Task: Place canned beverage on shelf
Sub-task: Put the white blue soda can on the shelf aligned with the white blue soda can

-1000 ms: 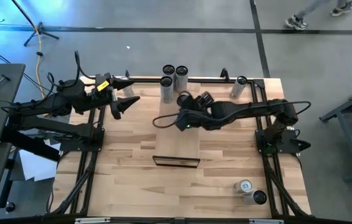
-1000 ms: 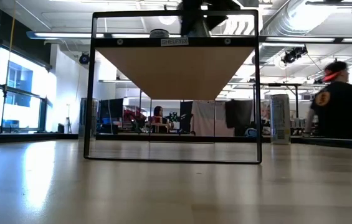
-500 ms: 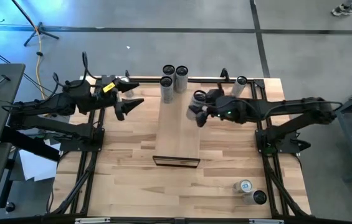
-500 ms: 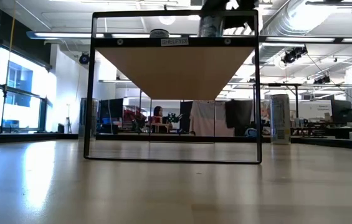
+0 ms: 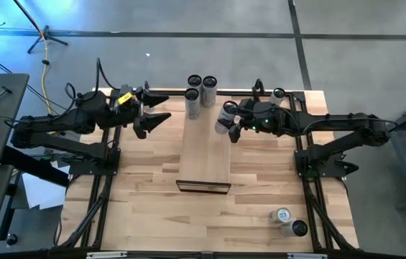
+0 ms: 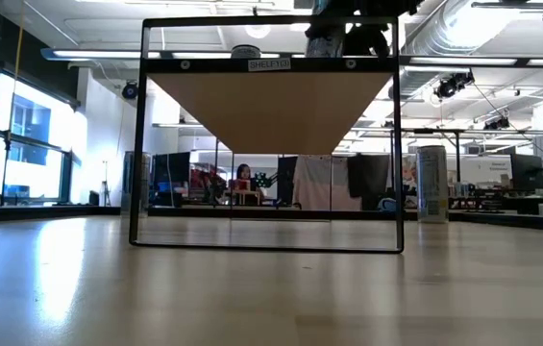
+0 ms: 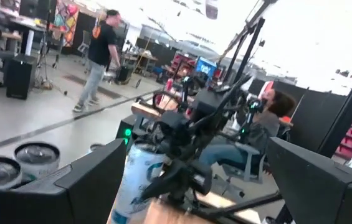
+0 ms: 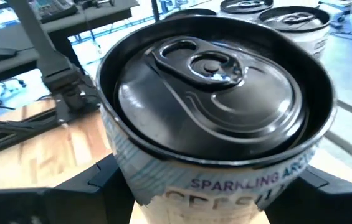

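high view: right gripper [image 5: 230, 122] clamps a can [image 5: 224, 119] upright at the shelf [image 5: 206, 155] back right edge, ready for setting down beside cans already there [image 5: 200, 88]; left gripper [image 5: 152, 113] waits open, off the shelf's left.

Two dark jointed arms, black cables, yellow tag on the left arm [image 5: 80, 122]
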Tool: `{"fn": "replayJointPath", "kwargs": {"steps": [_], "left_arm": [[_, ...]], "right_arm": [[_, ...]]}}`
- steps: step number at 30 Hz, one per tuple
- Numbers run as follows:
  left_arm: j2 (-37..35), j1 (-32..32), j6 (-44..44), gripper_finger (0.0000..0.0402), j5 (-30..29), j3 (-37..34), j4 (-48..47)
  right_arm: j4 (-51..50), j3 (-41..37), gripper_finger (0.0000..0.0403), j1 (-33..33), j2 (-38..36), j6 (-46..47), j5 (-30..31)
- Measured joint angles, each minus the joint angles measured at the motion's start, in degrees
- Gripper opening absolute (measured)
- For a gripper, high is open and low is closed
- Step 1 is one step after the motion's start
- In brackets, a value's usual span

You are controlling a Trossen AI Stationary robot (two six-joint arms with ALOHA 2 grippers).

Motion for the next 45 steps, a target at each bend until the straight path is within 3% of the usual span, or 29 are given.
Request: {"fn": "replayJointPath", "kwargs": {"steps": [11,17,45], "left_arm": [[-1.5,0.0,16.4,0.0356,-7.0,0.0,1.3],[-1.5,0.3,20.9,0.0356,-9.8,0.0,1.9],[-1.5,0.5,17.4,0.0356,-13.6,0.0,3.6]], "right_arm": [[1.2,0.0,0.0256,-1.7,4.0,0.8,-0.5],[3.7,0.0,0.0256,-1.9,7.0,2.3,1.5],[3.4,0.2,0.0283,-1.8,8.2,-2.3,1.0]]}}
